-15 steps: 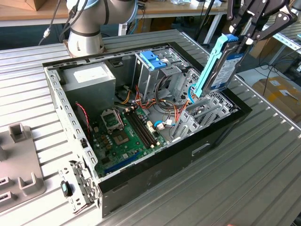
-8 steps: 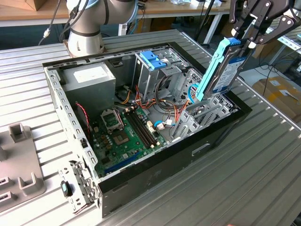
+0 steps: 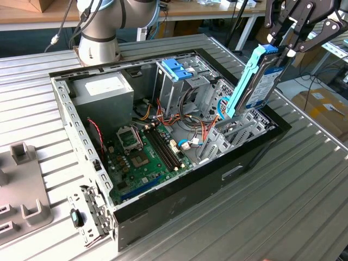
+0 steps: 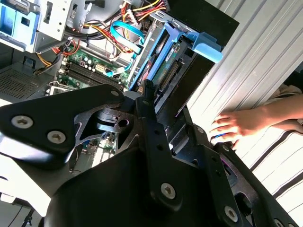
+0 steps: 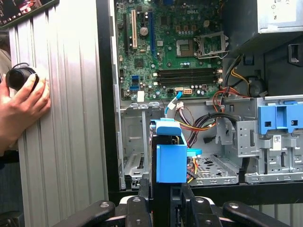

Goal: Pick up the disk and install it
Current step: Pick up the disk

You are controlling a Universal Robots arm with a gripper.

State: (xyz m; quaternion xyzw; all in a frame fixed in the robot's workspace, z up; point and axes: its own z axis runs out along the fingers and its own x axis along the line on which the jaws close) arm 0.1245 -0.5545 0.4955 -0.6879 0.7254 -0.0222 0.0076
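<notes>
**Disk [image 3: 260,81] held on end over the open computer case [image 3: 179,191]**

In the upper right of the exterior view the black jaws are closed on the top end of the disk, pinching it from both sides. The disk hangs nearly upright and leans a little. Its white-and-blue label faces the exterior view's right, and a light-blue carrier rail runs down the edge nearest the case's middle. Its lower end reaches down to the grey drive-bay brackets [image 3: 234,133] at the right-hand corner of the case. Whether it touches them cannot be told.

The case lies open on the ribbed metal desk [image 3: 304,209]. The green motherboard [image 3: 138,157] sits in the lower middle of the frame and the grey power supply [image 3: 103,89] lies toward the upper left. Between the power supply and the disk stands a metal cage topped with a blue latch [image 3: 176,68]. The arm's base [image 3: 98,32] stands at the upper left, behind the case.

In the first wrist view the disk's blue carrier [image 5: 170,158] stands just in front of the jaws, over the open bay. A person's hand [image 5: 21,106] rests on the desk beside the case, by a round black object [image 5: 20,78]. In the second wrist view a hand [image 4: 236,125] lies flat on the desk beside the case wall.
</notes>
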